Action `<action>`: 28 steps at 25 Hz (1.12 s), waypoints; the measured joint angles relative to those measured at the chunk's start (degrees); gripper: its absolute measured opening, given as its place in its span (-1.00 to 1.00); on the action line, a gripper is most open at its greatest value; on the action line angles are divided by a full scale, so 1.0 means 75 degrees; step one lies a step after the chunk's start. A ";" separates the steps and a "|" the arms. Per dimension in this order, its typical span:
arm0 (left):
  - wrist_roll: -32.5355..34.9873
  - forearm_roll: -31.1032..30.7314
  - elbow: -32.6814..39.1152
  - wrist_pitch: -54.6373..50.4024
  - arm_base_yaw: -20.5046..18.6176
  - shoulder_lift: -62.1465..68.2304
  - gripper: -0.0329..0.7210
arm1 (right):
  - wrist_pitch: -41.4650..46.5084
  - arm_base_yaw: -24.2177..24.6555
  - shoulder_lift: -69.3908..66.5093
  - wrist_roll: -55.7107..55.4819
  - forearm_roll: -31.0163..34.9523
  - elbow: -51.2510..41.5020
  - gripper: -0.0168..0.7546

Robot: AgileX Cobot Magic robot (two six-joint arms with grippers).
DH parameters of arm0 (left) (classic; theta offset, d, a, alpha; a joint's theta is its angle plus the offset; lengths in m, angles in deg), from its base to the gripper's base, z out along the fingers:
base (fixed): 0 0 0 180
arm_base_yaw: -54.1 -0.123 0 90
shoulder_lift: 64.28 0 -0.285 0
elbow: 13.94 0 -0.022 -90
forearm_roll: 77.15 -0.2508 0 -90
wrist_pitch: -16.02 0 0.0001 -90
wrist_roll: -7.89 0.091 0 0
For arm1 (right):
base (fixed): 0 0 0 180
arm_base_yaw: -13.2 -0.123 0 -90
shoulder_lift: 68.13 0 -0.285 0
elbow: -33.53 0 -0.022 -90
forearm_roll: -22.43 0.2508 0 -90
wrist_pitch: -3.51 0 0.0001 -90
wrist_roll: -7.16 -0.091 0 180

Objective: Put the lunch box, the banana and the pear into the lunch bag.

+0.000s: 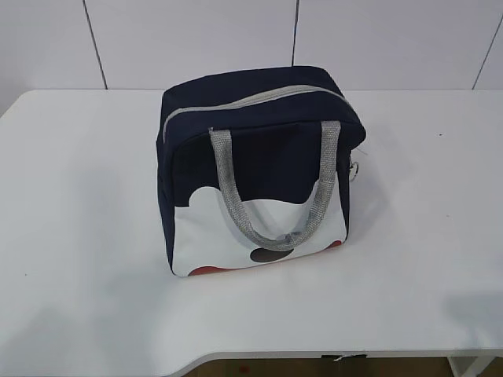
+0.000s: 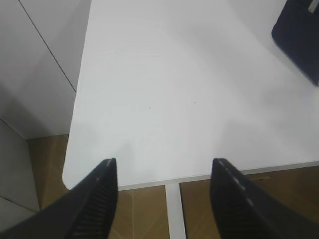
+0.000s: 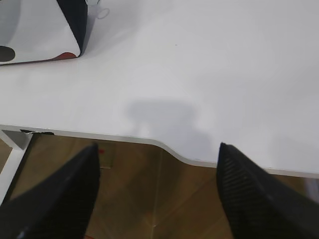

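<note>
One boxy navy fabric lunch bag (image 1: 259,169) stands zipped on the smooth white table (image 1: 86,236); left gripper (image 2: 164,172) and right gripper (image 3: 157,154) both spread apart, holding nothing

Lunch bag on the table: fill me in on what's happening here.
Nothing is being handled right now. The lunch bag stands upright on the white table, its zipper looking closed along the top and its handles hanging down the front. The left gripper and right gripper are both open and empty, back near the table's front edge. No lunch box, banana or pear is visible.
</note>
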 joint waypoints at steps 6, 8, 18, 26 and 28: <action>0.0000 0.0000 0.0000 0.0000 -0.0014 0.0000 0.26 | 0.0000 0.0019 0.0000 0.0000 0.0000 0.0000 0.54; 0.0000 0.0000 0.0000 0.0000 -0.0014 0.0000 0.26 | 0.0000 0.0099 0.0000 0.0000 0.0000 0.0000 0.54; 0.0000 0.0000 0.0000 0.0000 -0.0226 0.0000 0.24 | 0.0000 0.0222 0.0000 0.0000 0.0000 0.0000 0.54; 0.0000 0.0000 0.0000 0.0000 -0.0252 0.0000 0.24 | -0.0015 0.0222 0.0000 0.0000 0.0000 0.0000 0.54; 0.0000 0.0000 0.0000 0.0000 -0.0252 0.0000 0.24 | -0.0015 0.0222 0.0000 0.0000 0.0000 0.0000 0.54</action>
